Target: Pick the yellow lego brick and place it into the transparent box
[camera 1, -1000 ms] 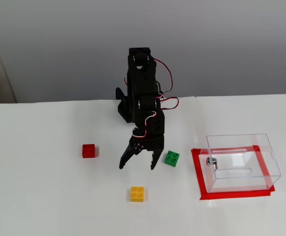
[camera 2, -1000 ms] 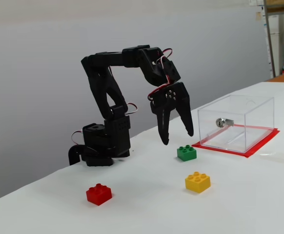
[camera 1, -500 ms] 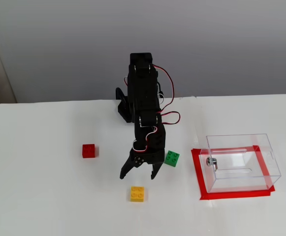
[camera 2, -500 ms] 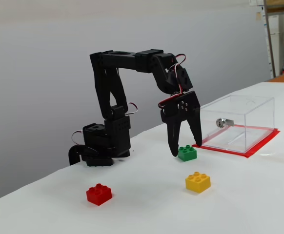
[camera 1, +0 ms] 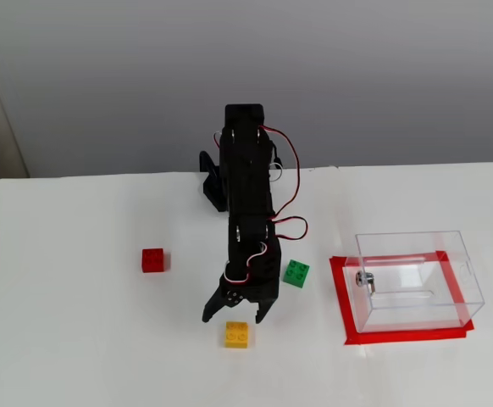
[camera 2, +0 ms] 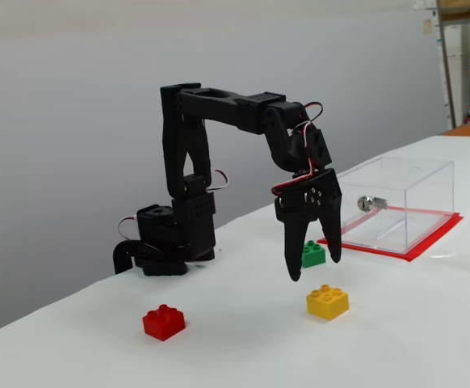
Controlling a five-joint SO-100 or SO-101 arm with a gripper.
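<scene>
The yellow lego brick lies on the white table, studs up. My gripper hangs open just above and behind it, fingertips spread to either side, touching nothing. The transparent box stands on a red taped patch at the right in both fixed views, with a small metal fitting on one wall. The box holds no brick.
A green brick lies between my gripper and the box, partly behind a finger in one fixed view. A red brick sits off to the left. The arm's base stands at the table's back edge.
The arm has stretched forward and lowered, carrying the open gripper from beside the green brick toward the yellow brick. No brick has moved.
</scene>
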